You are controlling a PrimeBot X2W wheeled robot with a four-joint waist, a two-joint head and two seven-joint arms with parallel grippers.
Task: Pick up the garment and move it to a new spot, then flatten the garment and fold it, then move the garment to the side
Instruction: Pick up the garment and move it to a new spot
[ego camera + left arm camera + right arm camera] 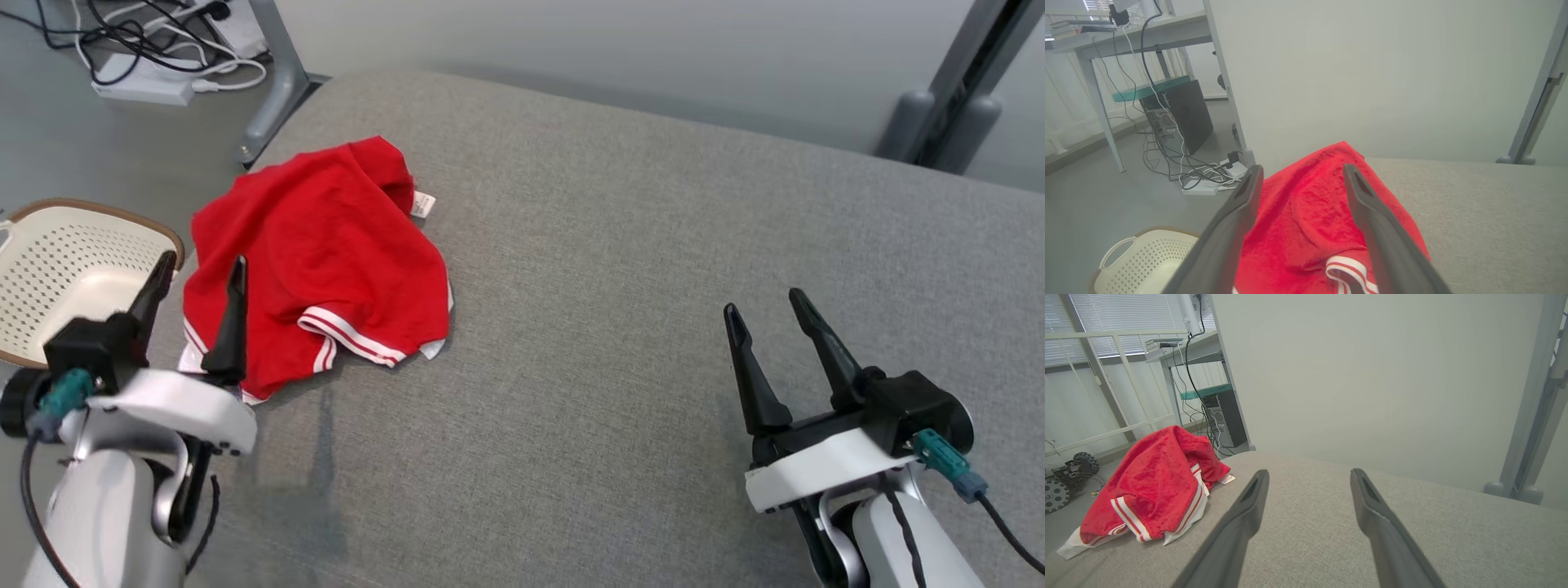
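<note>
**Left gripper.** The two dark fingers stand spread wide apart and hold nothing. The crumpled red garment lies directly ahead of the fingertips. In the left wrist view, red cloth shows between the two fingers and beyond them. In the head view, the inner finger overlaps the near edge of the garment. It does not touch the cloth. The outer finger points toward the cream perforated basket, which stands beside the grey padded surface.

**Right gripper.** The fingers are likewise fully apart and empty. They sit above bare grey fabric. The garment lies well apart from them, ahead and to their left side.

**Garment.** It rests in a heap on the left end of the grey surface. Its white-striped trim faces the grippers. A small white label shows at its far edge.

**Beyond the fingers.** A power strip with tangled cables lies on the floor past the surface.
</note>
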